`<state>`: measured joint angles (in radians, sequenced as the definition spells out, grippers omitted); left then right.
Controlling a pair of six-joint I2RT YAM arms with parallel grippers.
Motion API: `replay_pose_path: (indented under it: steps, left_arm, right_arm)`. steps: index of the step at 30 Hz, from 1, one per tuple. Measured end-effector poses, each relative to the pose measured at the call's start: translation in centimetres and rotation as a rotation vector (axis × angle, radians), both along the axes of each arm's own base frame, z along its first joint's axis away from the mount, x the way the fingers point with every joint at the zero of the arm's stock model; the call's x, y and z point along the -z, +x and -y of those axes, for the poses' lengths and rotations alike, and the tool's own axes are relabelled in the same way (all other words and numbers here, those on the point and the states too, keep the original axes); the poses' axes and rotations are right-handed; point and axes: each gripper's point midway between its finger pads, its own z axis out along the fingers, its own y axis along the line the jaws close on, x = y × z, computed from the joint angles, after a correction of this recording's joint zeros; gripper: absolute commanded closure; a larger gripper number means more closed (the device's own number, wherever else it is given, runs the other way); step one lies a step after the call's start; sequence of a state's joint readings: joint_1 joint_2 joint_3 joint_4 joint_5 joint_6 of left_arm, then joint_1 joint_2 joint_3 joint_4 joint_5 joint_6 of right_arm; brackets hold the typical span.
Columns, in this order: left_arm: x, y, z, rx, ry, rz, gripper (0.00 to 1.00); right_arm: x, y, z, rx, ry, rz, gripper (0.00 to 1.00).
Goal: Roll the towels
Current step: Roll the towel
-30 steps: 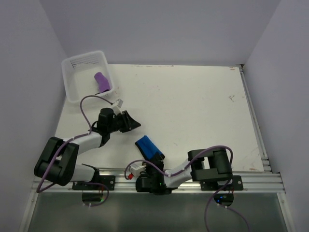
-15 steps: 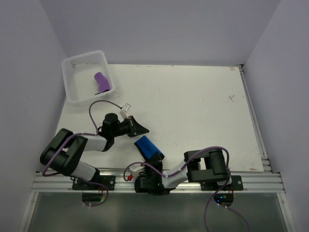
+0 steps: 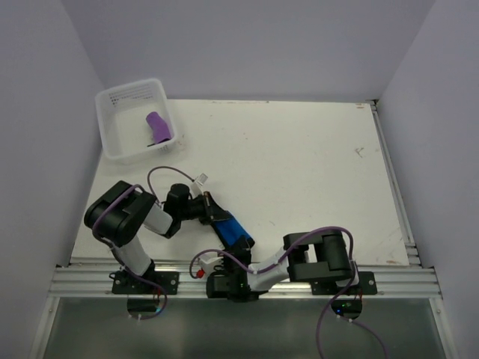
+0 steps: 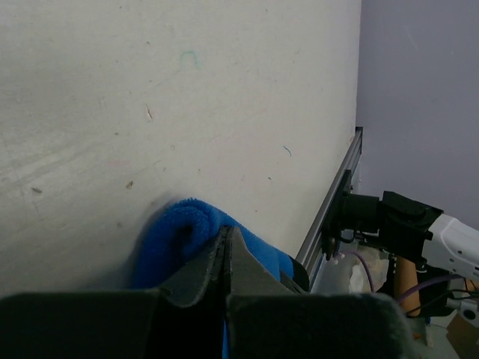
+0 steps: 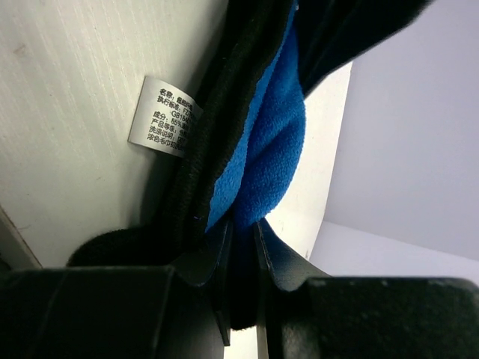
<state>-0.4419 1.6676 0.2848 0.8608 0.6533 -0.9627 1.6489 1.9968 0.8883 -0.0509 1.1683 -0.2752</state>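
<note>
Left gripper (image 4: 227,250) was pressed together at the blue towel (image 4: 179,232); right gripper (image 5: 241,235) pinched that towel's near end, beside its black part (image 5: 206,142).

The left arm (image 3: 153,217) lies low with its elbow folded back. The left gripper (image 3: 215,215) points right, jaws pressed together; whether they catch any cloth is unclear. The right arm (image 3: 322,250) stretches left along the near edge, and the right gripper (image 5: 241,239) is clamped on the blue towel (image 5: 269,142).
</note>
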Motion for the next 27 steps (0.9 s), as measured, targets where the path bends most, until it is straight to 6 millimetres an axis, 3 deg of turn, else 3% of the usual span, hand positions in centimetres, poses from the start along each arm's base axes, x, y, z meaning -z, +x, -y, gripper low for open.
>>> replay_pose_path:
  steps: [2,7,10,21,27]
  left_arm:
    - [0.7,0.1,0.2,0.007,0.0,-0.016,1.0]
    - [0.8,0.5,0.5,0.015,0.0,0.003,1.0]
    - [0.8,0.7,0.4,0.009,0.025,0.016,1.0]
    - [1.4,1.4,0.5,-0.002,0.043,0.012,1.0]
    - [1.3,1.9,0.5,-0.018,0.051,0.019,1.0]
  right_arm:
    - [0.0,0.0,0.0,0.003,-0.002,0.0,1.0]
    - [0.1,0.0,0.0,0.014,0.005,-0.001,0.68]
    - [-0.2,0.0,0.0,0.026,0.018,0.008,0.6]
    - [-1.4,-0.7,0.6,0.045,0.065,-0.017,0.52]
    - [-3.4,-2.0,1.0,0.051,0.165,-0.102,0.5]
